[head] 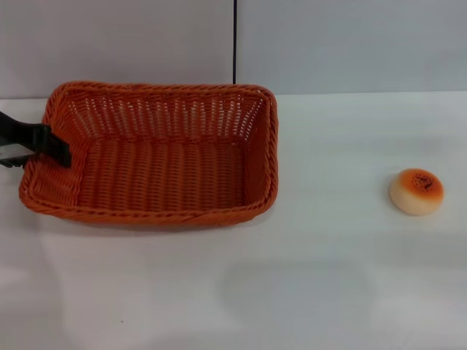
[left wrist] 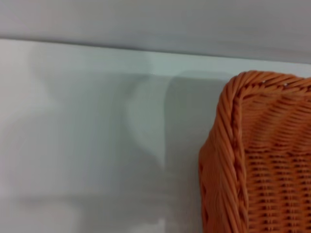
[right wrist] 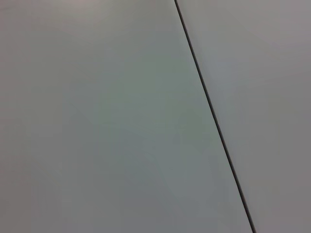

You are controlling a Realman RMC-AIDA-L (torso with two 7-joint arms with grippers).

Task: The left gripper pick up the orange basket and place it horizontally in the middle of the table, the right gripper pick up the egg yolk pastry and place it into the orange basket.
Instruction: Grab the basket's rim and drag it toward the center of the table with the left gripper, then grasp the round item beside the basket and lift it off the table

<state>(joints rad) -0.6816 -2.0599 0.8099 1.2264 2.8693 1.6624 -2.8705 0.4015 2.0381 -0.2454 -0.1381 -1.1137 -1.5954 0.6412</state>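
1. Left gripper sat at the orange basket left rim, one finger over the wall; couldn't tell whether it actually clamped the rim.
2. Basket sat long side across, left-centre on the desk (nothing inside).
3. Egg yolk pastry sat on the desk, well apart to the right.
4. Right gripper was out of view.

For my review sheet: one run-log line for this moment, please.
left gripper at orange basket left rim | egg yolk pastry on table, outside basket | right gripper unseen
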